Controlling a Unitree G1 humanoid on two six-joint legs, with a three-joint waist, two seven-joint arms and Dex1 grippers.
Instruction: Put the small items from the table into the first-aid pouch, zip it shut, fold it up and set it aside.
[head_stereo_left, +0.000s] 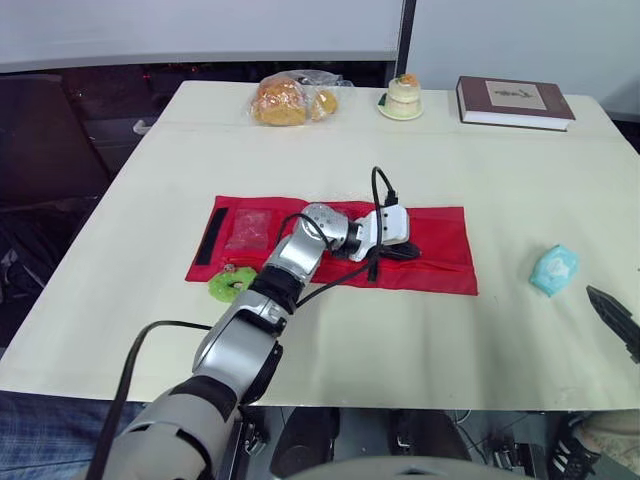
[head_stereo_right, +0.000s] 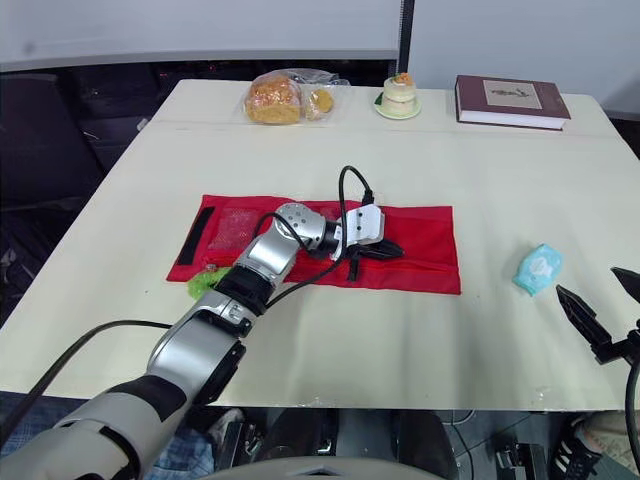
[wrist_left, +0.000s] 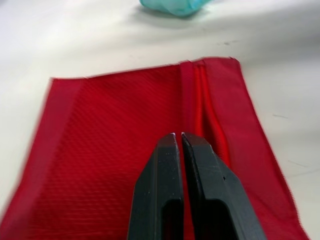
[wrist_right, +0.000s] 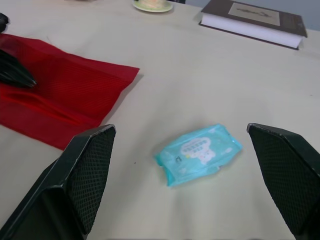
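The red first-aid pouch lies unfolded flat in the middle of the table, with a black strap at its left end. A pink item sits in its mesh pocket. A green item lies at the pouch's near left edge. My left gripper rests over the pouch's right part, shut beside the zipper line; whether it pinches anything is unclear. A teal wipes pack lies on the table right of the pouch. My right gripper hovers open just short of the pack, holding nothing.
Along the table's far edge stand a bag of bread, a small cake on a plate and a dark red book. A black cable loops above my left wrist.
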